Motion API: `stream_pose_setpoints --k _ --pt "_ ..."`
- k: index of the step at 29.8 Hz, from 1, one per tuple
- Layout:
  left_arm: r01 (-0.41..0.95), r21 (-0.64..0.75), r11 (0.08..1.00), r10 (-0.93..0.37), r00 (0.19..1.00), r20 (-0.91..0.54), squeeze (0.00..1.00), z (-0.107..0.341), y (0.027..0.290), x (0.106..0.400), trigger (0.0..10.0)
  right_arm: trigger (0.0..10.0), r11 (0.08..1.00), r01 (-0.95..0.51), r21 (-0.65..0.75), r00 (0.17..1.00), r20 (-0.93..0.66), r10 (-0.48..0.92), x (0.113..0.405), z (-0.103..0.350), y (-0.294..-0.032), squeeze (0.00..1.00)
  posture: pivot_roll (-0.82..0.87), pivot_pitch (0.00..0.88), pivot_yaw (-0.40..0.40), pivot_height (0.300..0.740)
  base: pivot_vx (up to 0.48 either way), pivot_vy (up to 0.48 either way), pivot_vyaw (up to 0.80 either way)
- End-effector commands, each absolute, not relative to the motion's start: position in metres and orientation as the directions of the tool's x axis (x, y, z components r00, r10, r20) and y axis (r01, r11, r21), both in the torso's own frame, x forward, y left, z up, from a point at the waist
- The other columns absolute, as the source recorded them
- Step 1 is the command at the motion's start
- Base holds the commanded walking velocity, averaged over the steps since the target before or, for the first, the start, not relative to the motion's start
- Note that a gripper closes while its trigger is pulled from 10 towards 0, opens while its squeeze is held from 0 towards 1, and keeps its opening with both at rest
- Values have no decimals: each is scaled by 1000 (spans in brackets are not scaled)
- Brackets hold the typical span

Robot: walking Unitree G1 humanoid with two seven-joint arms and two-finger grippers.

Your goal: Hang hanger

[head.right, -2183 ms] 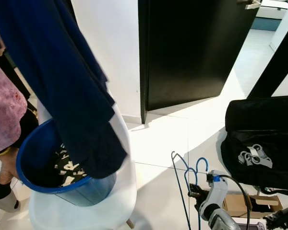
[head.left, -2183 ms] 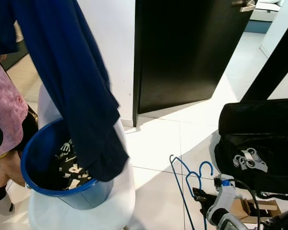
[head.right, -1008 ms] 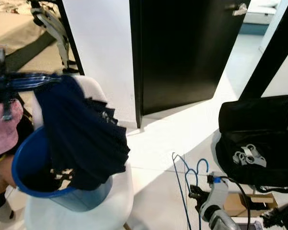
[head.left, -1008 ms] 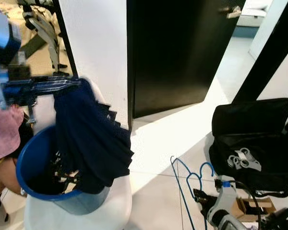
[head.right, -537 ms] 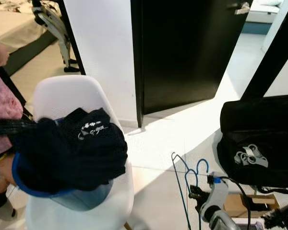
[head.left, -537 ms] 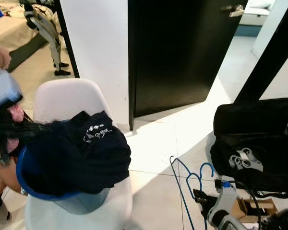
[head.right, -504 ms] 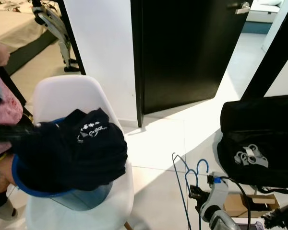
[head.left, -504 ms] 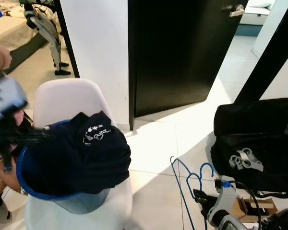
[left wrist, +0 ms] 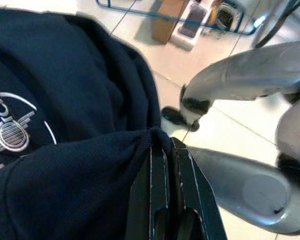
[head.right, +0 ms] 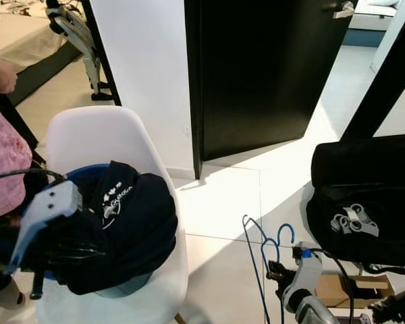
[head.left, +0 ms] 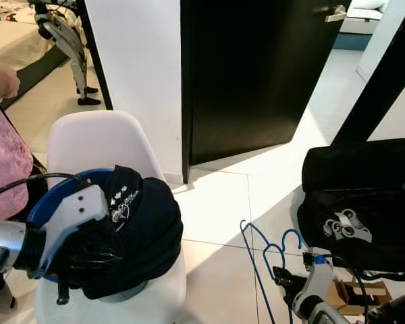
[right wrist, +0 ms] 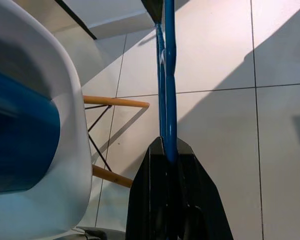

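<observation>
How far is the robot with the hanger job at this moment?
Done: the right gripper is shut on the blue hangers. In hand: the left gripper pinches the navy shirt over the blue bucket on the white chair. Left: putting the shirt on a hanger and hanging it.

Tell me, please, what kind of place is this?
Most likely a home, near a bedroom: tiled floor, a dark door standing open, and a white chair holding a blue bucket of clothes.
</observation>
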State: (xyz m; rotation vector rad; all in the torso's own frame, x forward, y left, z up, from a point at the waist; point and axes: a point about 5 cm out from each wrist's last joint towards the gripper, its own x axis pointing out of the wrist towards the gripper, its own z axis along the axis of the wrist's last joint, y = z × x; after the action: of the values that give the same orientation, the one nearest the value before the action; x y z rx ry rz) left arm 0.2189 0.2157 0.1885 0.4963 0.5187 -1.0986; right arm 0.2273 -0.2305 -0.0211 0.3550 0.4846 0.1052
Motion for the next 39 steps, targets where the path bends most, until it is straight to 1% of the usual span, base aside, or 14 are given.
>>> stream_pose_setpoints --k 1,5,6,7,8,9,11,12,13,14,20,23,32,39 --pt "919 107 379 -688 357 -631 0 178 214 218 3451 10000 930 -6 367 877 -446 181 225 -23 -231 0 17 113 -24 740 0 0 0" --pt "906 136 401 -677 393 -622 0 176 211 222 3686 10000 930 -6 367 877 -446 181 225 -23 -231 0 17 114 -24 740 0 0 0" --pt "896 162 414 -678 422 -602 0 178 208 225 4392 10000 930 -6 367 877 -445 181 225 -23 -231 0 15 116 -23 740 0 0 0" --pt "879 187 438 -678 460 -574 0 180 206 230 8392 10000 930 -5 367 877 -446 181 225 -23 -231 0 15 116 -23 740 0 0 0" --pt "864 208 458 -678 491 -547 0 183 204 235 9255 10000 930 -5 368 877 -446 181 224 -23 -231 0 15 116 -23 740 0 0 0" --pt "864 208 458 -678 491 -547 0 183 204 235 9255 10000 930 -5 368 877 -446 181 224 -23 -231 0 15 116 -23 740 0 0 0" --pt "844 223 488 -677 527 -513 0 185 203 240 10000 10000 930 -5 368 876 -446 181 224 -23 -231 0 13 117 -24 740 0 0 0" --pt "822 224 523 -677 561 -477 486 189 202 245 10000 10000 930 -6 368 876 -447 182 224 -24 -231 0 13 117 -24 740 0 0 0" --pt "822 224 523 -677 561 -477 486 189 202 245 10000 10000 930 -6 368 876 -447 182 224 -24 -231 0 13 117 -24 740 0 0 0" --pt "806 219 550 -684 586 -435 1000 194 201 249 10000 10000 930 -6 368 876 -447 183 224 -24 -231 0 13 116 -25 740 0 0 0" --pt "797 196 571 -714 600 -359 1000 203 197 253 10000 10000 930 -7 368 874 -449 184 224 -24 -231 0 13 115 -25 740 0 0 0" --pt "812 134 568 -773 582 -252 1000 215 190 251 10000 10000 930 -7 368 873 -452 185 223 -25 -232 0 10 113 -25 740 0 0 0" --pt "835 64 546 -830 550 -96 1000 232 183 249 10000 10000 930 -10 367 870 -455 189 222 -25 -232 0 8 107 -28 740 0 0 0" --pt "790 48 611 -791 612 -3 1000 239 188 258 10000 10000 931 -10 366 870 -456 189 222 -25 -232 0 7 106 -28 740 0 0 0"
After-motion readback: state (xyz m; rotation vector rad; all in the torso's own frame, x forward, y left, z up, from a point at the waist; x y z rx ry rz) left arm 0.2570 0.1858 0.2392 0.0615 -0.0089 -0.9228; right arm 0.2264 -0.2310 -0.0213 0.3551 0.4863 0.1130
